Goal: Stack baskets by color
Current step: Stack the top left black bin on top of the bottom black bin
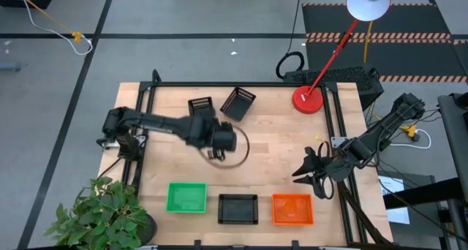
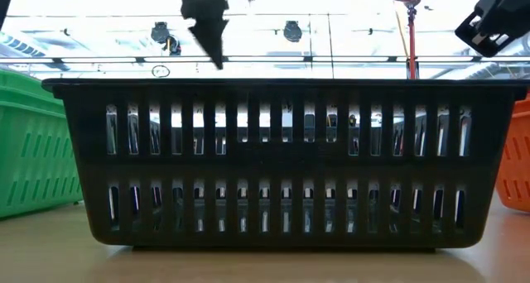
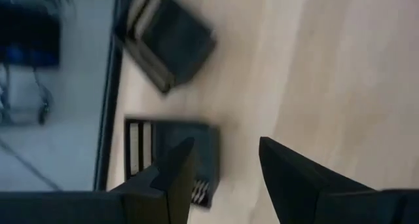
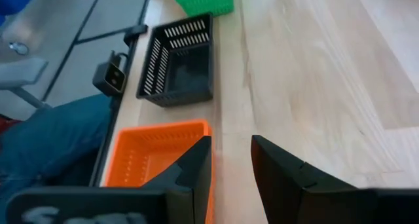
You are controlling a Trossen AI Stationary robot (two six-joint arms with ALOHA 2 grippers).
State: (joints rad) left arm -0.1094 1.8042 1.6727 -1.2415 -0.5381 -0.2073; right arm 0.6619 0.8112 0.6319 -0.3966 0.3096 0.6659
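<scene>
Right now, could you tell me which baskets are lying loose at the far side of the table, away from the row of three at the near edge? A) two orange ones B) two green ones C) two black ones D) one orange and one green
C: the high view shows two black baskets lying near the far edge, ahead of the left gripper, while the green basket, another black basket and the orange basket sit in the near row.

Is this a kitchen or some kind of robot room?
Probably a robot lab or workshop: a framed wooden table on a grey floor with hazard-striped matting, two robot arms, and a red desk lamp.
</scene>
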